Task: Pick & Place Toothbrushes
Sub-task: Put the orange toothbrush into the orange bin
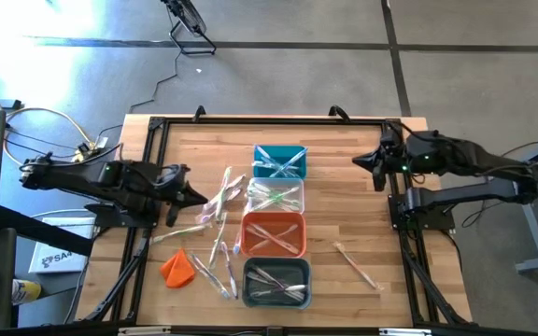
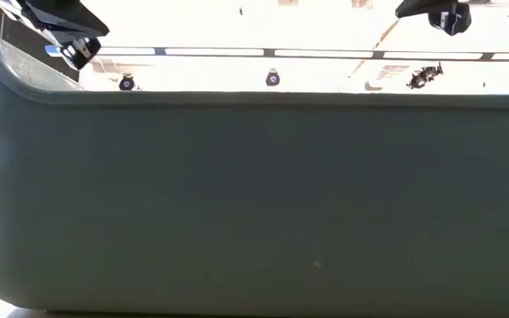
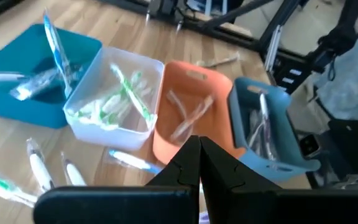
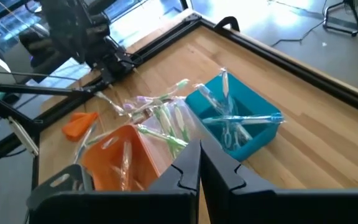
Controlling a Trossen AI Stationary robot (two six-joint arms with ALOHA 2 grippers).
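The left gripper (image 1: 197, 196) is hanging clenched and empty at the table's (image 1: 362, 215) nine o'clock side, with loose toothbrushes (image 1: 220, 201) lying just beside its tip toward three o'clock (more are sitting in the four bins (image 1: 276, 229)). The right gripper (image 1: 361, 161) is waiting at two o'clock, also clenched and empty, with one stray toothbrush (image 1: 355, 264) lying well apart toward six o'clock.

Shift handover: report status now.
Left gripper shut, empty, beside loose toothbrushes. Right gripper shut, empty, right of teal bin. One toothbrush lies apart.
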